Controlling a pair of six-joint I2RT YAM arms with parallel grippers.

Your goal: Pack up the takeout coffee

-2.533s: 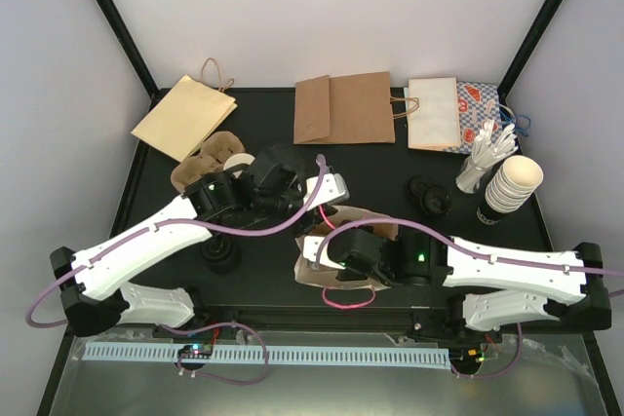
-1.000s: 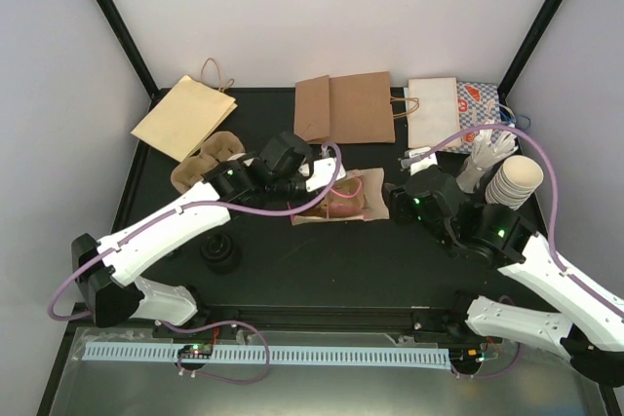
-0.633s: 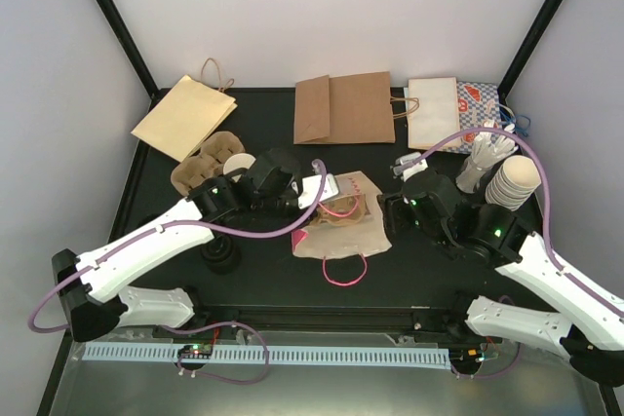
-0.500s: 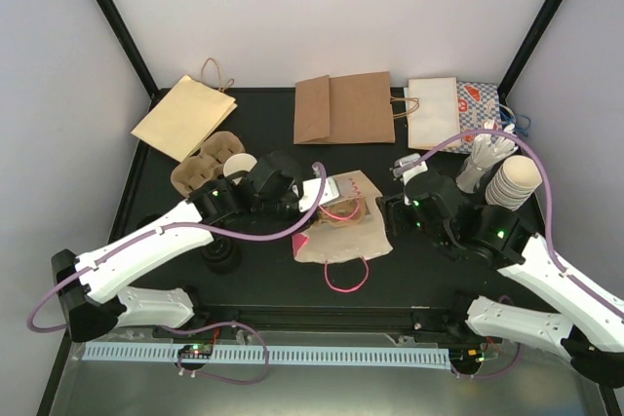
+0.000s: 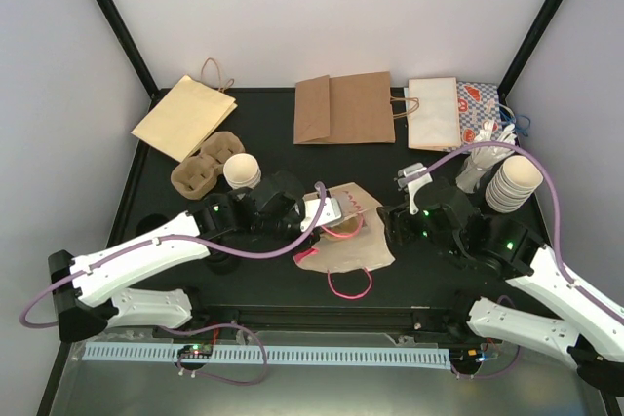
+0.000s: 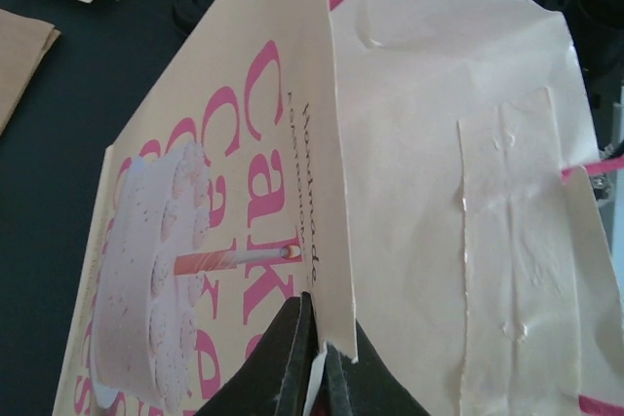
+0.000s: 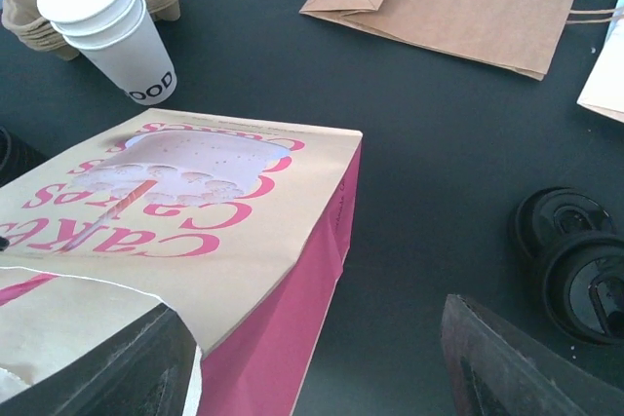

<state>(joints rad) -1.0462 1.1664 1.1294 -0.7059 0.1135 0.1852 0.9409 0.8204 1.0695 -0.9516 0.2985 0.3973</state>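
A short stack of nested white paper cups (image 5: 241, 170) with dark print low on its side (image 7: 109, 28) stands upright next to the cardboard carrier. A cream paper bag (image 5: 348, 239) printed with a pink cake and pink lettering (image 7: 210, 207) sits mid-table, partly unfolded. My left gripper (image 5: 330, 213) is shut on the bag's top edge (image 6: 317, 338), and the bag's cream inside (image 6: 439, 192) fills the right half of the left wrist view. My right gripper (image 5: 390, 223) stands open just right of the bag, with the bag's pink side fold (image 7: 292, 338) by its left finger (image 7: 146, 367).
Flat paper bags lie along the back: tan (image 5: 185, 116), brown (image 5: 343, 107) and white (image 5: 433, 112). The cardboard carrier (image 5: 200, 165) is at the left. A stack of nested cups (image 5: 512, 182) and stirrers (image 5: 485, 155) stand at the right. Black lids (image 7: 575, 250) lie right of my right gripper.
My left gripper has lowered the cake bag a little. The right arm has followed toward the bag and its jaws have widened a lot.
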